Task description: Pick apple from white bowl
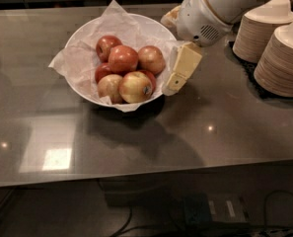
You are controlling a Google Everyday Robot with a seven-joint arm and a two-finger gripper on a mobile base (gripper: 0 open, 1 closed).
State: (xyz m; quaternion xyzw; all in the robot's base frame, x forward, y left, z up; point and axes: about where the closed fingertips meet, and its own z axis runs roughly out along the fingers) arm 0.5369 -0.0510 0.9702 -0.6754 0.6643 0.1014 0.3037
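The white bowl [87,90], lined with crumpled white paper, stands on the grey counter left of centre. It holds several apples. The large orange-red apple [123,58] lies in the middle of the pile. A yellower apple with a dark sticker [136,86] lies at the front, and smaller dark-red apples [107,45] lie behind and left. My gripper [171,87], cream-coloured, hangs from the white arm [210,9] at the upper right. It sits just outside the bowl's right rim, well above the counter, beside the apples and not touching them.
Two stacks of beige paper bowls [281,58] stand at the right on a dark mat. The counter's front edge [136,179] runs across the lower part of the view, with cables below it.
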